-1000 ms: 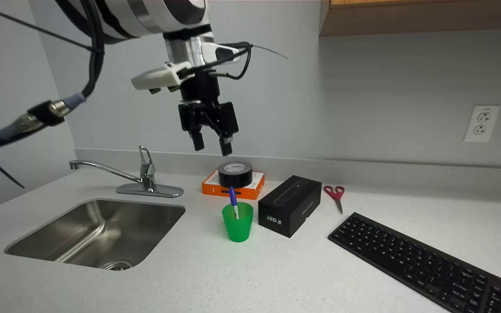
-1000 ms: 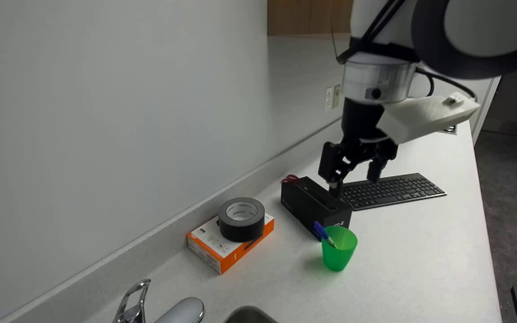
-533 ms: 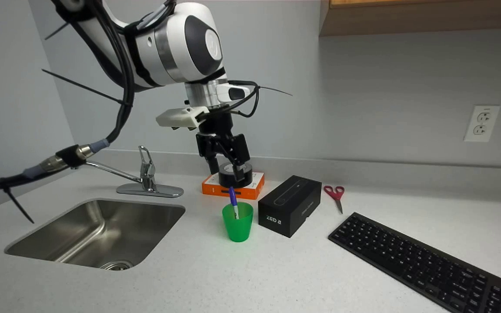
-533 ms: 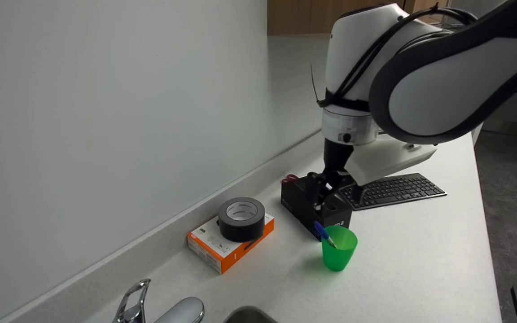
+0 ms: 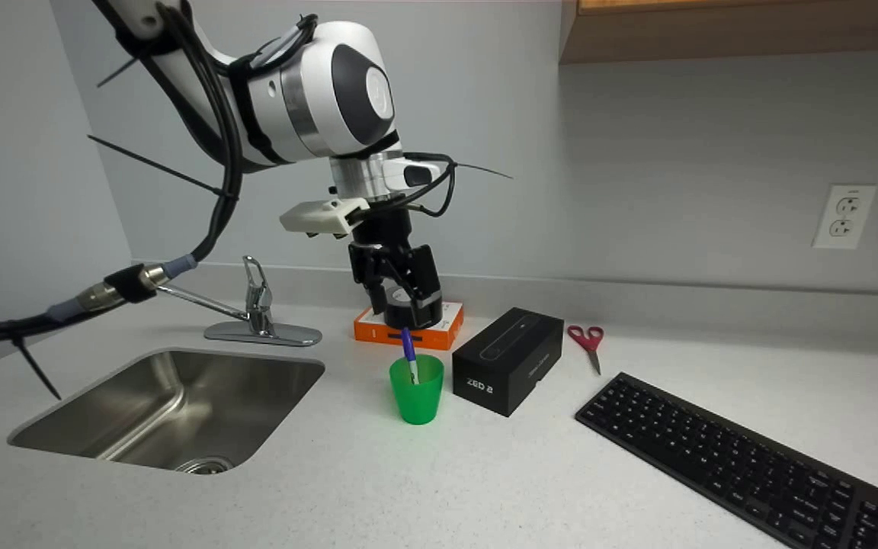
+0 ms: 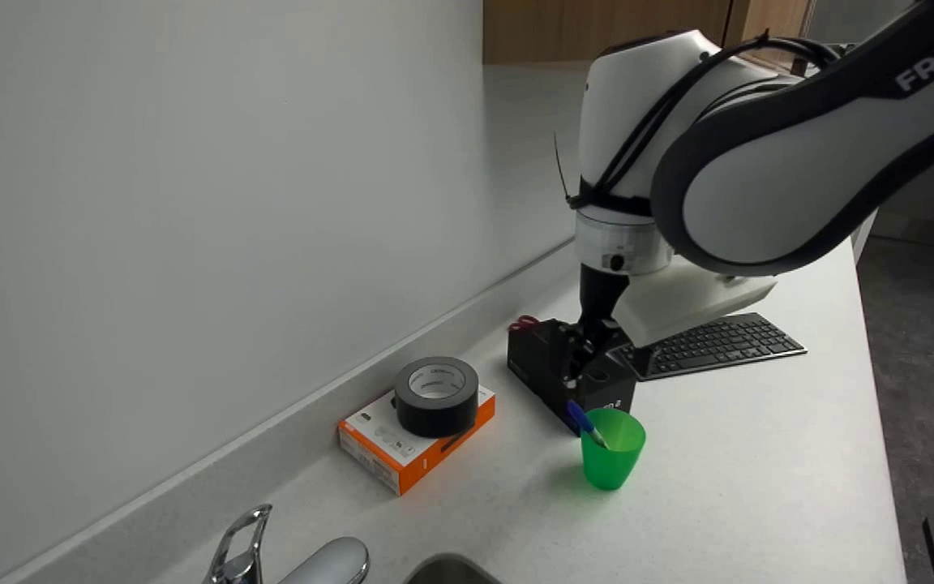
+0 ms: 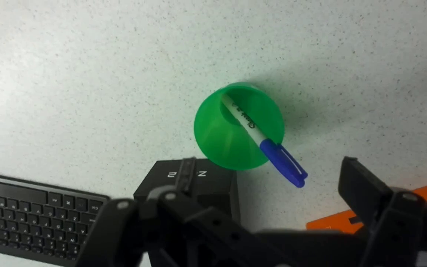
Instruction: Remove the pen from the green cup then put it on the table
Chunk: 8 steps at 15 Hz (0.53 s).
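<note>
The blue and white pen (image 5: 408, 347) leans in the green cup (image 5: 418, 400), its blue capped end sticking out over the rim. The pen also shows in an exterior view (image 6: 583, 418) and in the wrist view (image 7: 284, 163). The cup stands upright on the off-white speckled table (image 5: 485, 488) and shows in the wrist view (image 7: 217, 133). My gripper (image 7: 269, 163) is open and empty, above and a little behind the cup. In the wrist view the pen's cap lies between the two spread fingers, with no contact visible. In an exterior view, one finger blends into the black box behind it.
A black box (image 5: 511, 362) stands close beside the cup. Behind are an orange and white box (image 5: 450, 324) with a black tape roll (image 6: 436, 397) on it. Red scissors (image 5: 588, 343) and a keyboard (image 5: 744, 457) lie beyond the box. A steel sink (image 5: 180, 412) and faucet (image 5: 260, 313) are opposite.
My gripper has come down and moved toward the pen and cup, fast at first, then only slightly in the last half second. It stays open. The pen and cup have not moved.
</note>
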Each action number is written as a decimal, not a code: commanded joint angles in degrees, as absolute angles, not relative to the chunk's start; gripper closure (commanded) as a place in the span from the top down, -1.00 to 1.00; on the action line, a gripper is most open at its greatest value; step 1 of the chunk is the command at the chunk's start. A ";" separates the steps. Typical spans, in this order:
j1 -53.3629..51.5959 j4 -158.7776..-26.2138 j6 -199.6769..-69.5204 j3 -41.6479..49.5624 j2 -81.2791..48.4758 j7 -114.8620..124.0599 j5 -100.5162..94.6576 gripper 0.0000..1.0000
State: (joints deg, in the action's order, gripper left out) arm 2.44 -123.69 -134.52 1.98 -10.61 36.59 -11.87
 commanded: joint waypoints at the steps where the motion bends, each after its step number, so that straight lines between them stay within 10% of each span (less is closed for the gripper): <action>1: -0.19 -119.62 -134.82 4.17 -15.85 41.06 -13.99 1.00; 8: -3.57 -115.13 -135.91 6.94 -21.73 44.68 -14.48 1.00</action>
State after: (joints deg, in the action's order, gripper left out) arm -1.35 -118.07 -134.82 4.93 -18.84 41.15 -12.00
